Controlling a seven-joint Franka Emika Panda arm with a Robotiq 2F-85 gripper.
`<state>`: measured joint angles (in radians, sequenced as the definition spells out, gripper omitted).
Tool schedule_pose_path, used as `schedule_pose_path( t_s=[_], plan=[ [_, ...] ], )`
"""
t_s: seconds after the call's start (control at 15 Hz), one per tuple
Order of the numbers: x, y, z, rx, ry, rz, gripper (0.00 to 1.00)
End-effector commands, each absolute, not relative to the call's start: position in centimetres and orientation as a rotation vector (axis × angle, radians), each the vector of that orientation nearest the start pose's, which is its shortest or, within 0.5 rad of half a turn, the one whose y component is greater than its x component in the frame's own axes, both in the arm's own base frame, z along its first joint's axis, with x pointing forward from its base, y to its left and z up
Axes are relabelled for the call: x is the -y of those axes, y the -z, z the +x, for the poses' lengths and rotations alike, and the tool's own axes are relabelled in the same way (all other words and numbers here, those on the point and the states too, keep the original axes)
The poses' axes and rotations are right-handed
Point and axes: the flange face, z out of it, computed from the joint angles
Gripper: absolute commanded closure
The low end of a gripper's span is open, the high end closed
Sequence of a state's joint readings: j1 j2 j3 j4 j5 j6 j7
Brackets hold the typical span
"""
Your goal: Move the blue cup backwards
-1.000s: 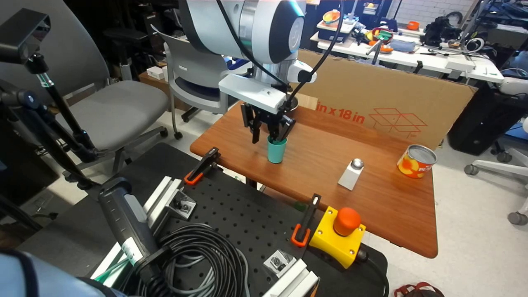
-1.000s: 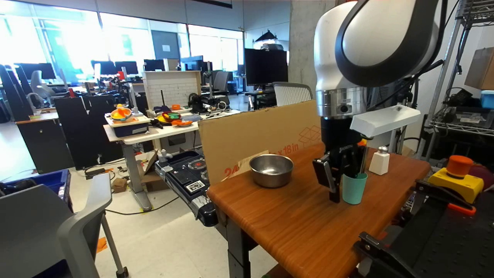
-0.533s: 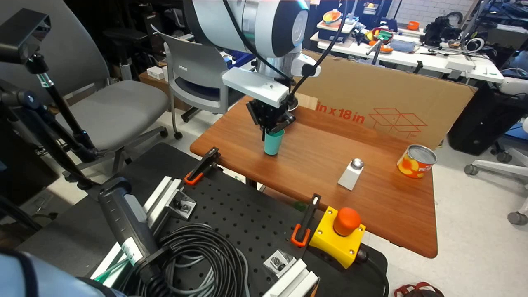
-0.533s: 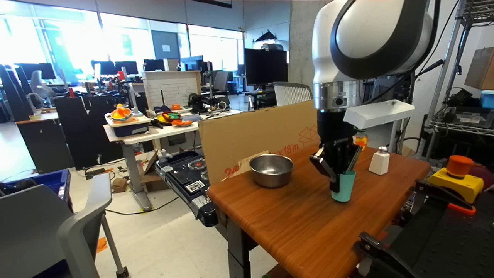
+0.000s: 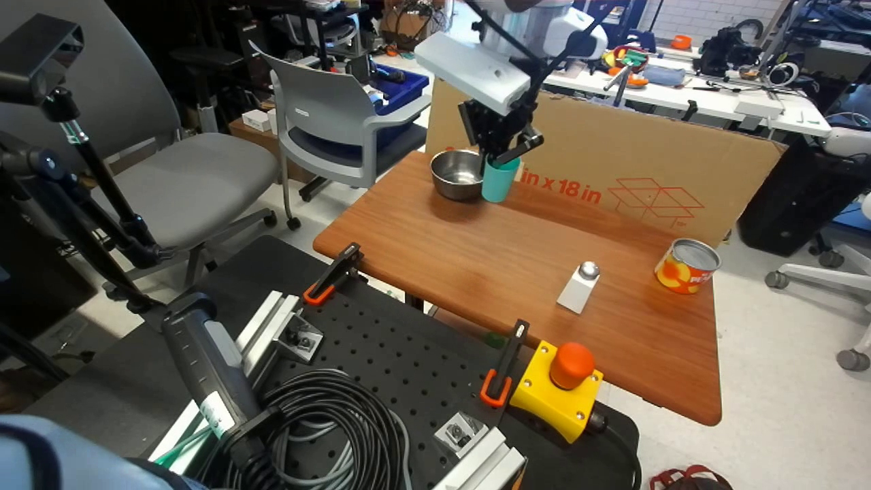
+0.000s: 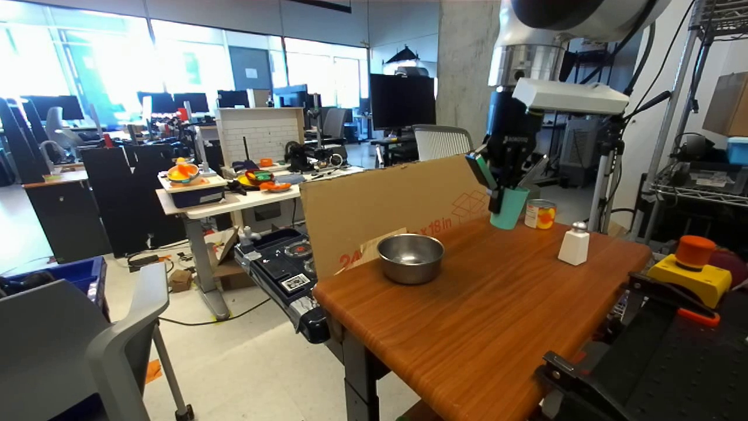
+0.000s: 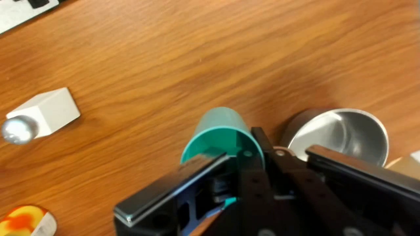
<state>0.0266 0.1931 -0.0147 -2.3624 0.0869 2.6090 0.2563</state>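
Wrist view: the claw pinches the cup by its wall. The cup hangs tilted, seemingly raised off the worktop, between bowl and shaker. Best level it, lower slowly, and release once its base sits flat.

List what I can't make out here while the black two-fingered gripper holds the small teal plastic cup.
Wrist view: part of the inside of the teal cup, hidden by the gripper.
Wrist view: part of the rim of the round silver metal bowl, also behind the gripper.
Wrist view: the orange-and-yellow cylindrical can, cut off at the lower left corner.
Both exterior views: the white robot arm, cut off by the top edge.
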Motion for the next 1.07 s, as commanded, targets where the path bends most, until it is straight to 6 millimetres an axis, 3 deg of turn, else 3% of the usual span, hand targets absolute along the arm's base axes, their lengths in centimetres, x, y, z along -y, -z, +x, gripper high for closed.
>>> schedule_pose_path(
  t_s=[0.0,0.2,0.47,1.0],
  plan=[
    [4.5,-27.5,54.0,-0.657,0.124,-3.002,0.99],
    [7.6,-28.0,56.1,-0.761,0.136,-2.963,0.99],
    [8.9,-27.0,59.2,-0.816,0.079,-2.954,0.99],
    [10.0,-20.8,64.1,-0.916,-0.075,-2.954,0.99]
  ],
)
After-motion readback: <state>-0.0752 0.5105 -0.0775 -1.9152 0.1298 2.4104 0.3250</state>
